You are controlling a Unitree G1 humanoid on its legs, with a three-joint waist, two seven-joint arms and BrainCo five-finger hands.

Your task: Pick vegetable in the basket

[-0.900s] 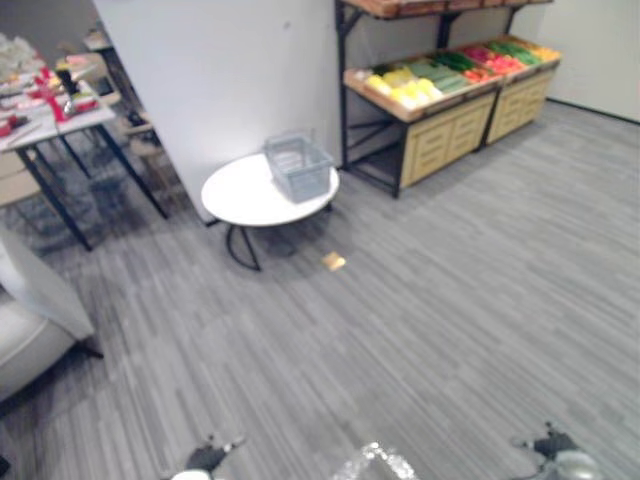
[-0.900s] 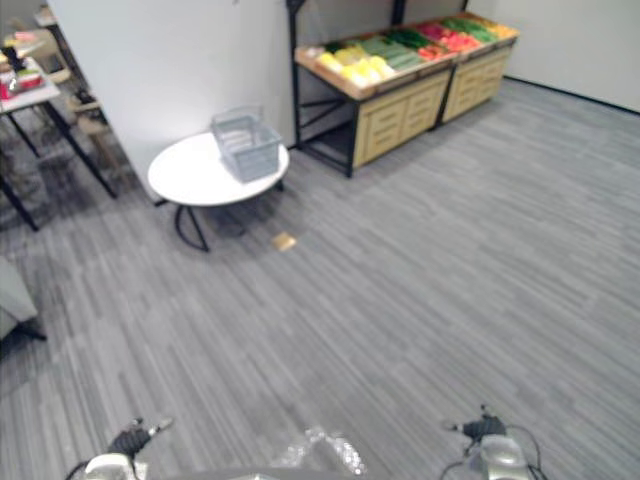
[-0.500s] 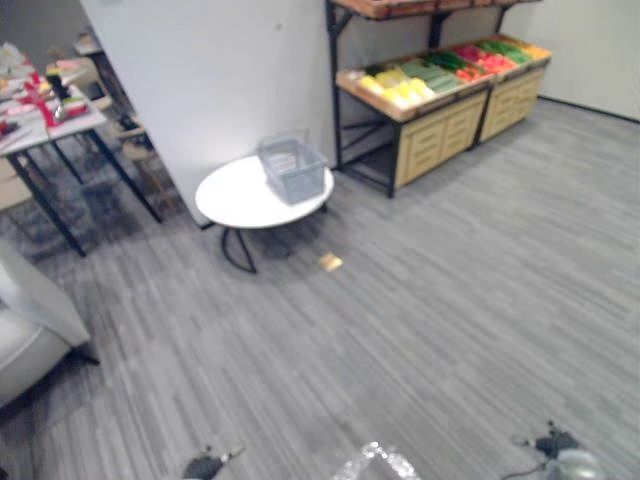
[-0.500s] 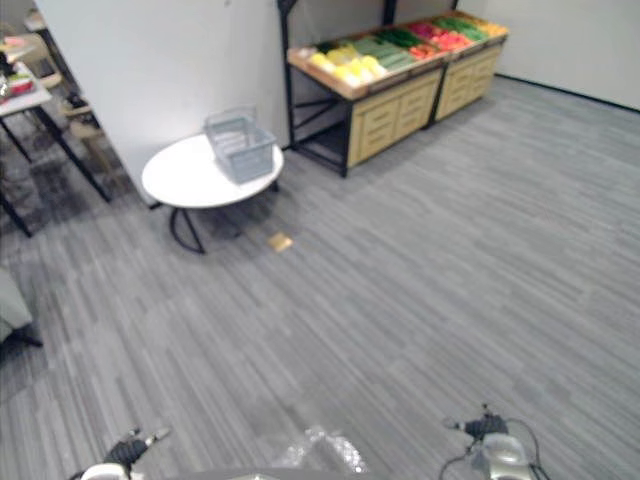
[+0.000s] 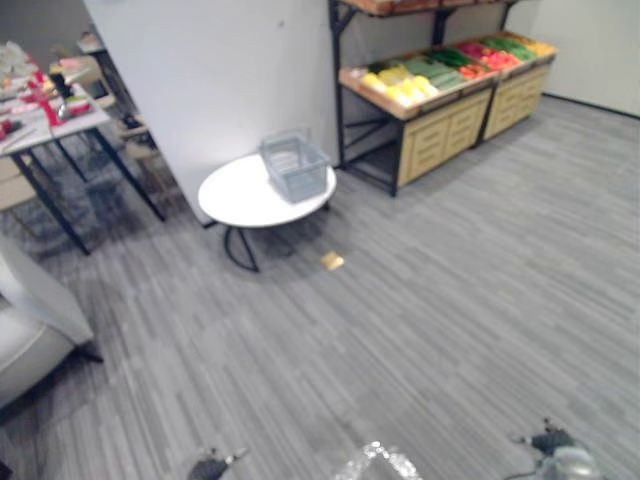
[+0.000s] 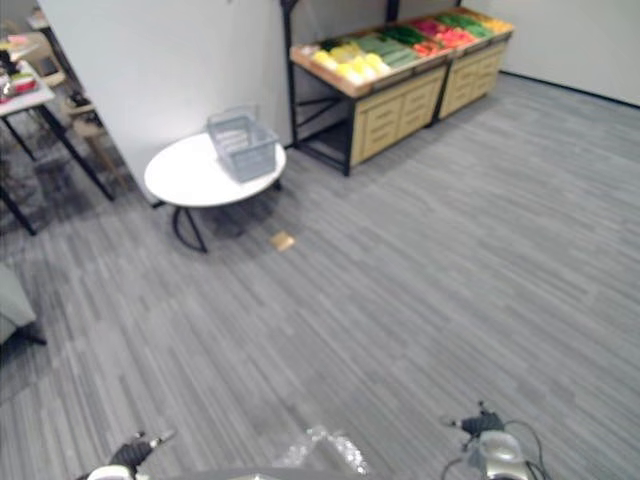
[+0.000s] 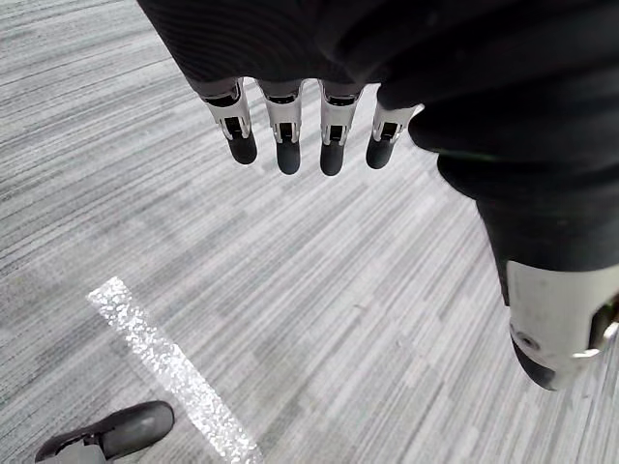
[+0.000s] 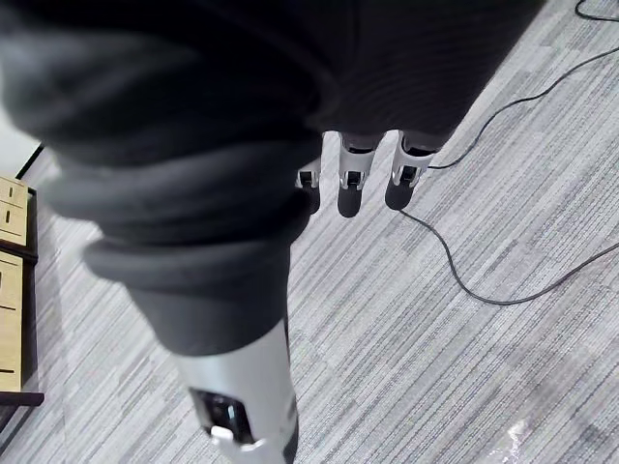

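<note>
A grey wire basket (image 5: 297, 167) stands on a round white table (image 5: 240, 195) far ahead to the left; I cannot tell if anything is in it. Yellow, green and red vegetables (image 5: 440, 70) lie on a wooden shelf stand (image 5: 440, 130) at the back right. My left hand (image 7: 288, 135) hangs over the grey floor, fingers straight, holding nothing. My right hand (image 8: 350, 184) also hangs over the floor with straight fingers and nothing in it. Both hands are low at my sides, far from the basket and the shelf.
A small tan scrap (image 5: 333, 261) lies on the floor before the round table. A white partition wall (image 5: 200, 70) rises behind it. A cluttered table (image 5: 40, 110) and a pale seat (image 5: 30, 320) stand at the left. Silver tape (image 7: 164, 372) marks the floor.
The whole picture has shifted slightly as the camera moved. The basket, the table and the shelf stay where they were.
</note>
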